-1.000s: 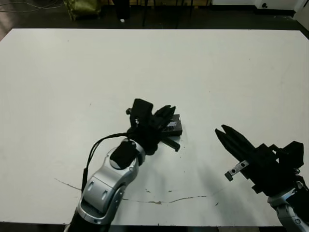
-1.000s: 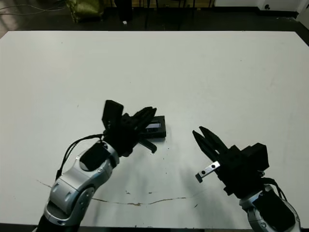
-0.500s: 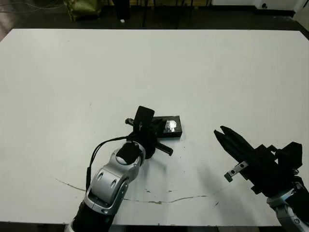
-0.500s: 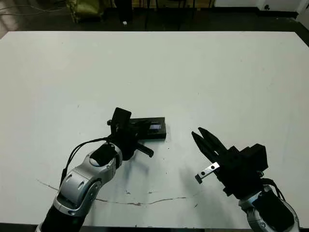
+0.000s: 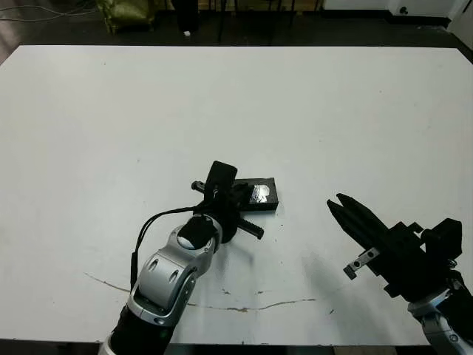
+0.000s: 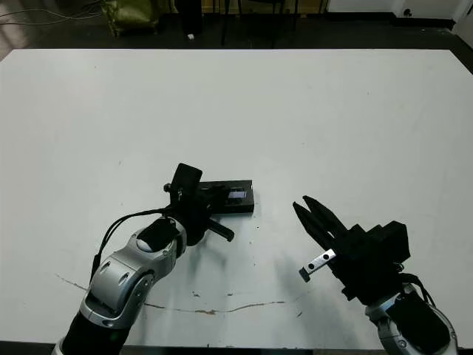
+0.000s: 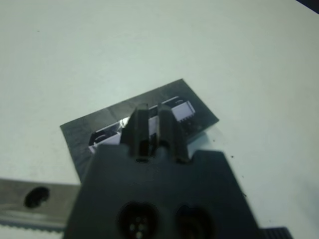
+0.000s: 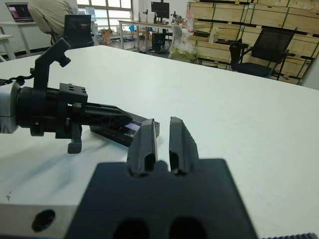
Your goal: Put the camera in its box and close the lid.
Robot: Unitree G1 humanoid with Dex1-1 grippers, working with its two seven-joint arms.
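The lid (image 5: 261,194), flat and black with a glossy silvery window, lies level on the white table (image 5: 332,111) near its middle. It appears to sit on the box (image 8: 122,135), of which only a black side wall shows. The camera is hidden. My left gripper (image 5: 245,194) is shut, and its fingertips (image 7: 142,110) rest on top of the lid near the window. My right gripper (image 5: 335,201) hovers shut and holds nothing, to the right of the box and a hand's width from it, pointing toward it.
A thin dark crack (image 5: 244,307) runs along the table near its front edge. Beyond the far edge are a dark floor and a green bag (image 5: 126,11). In the right wrist view a person (image 8: 50,15) sits at a desk, with chairs and crates behind.
One second ago my left gripper was shut over the box. It has turned and dropped, with its fingertips now on the lid. The right arm has not moved.
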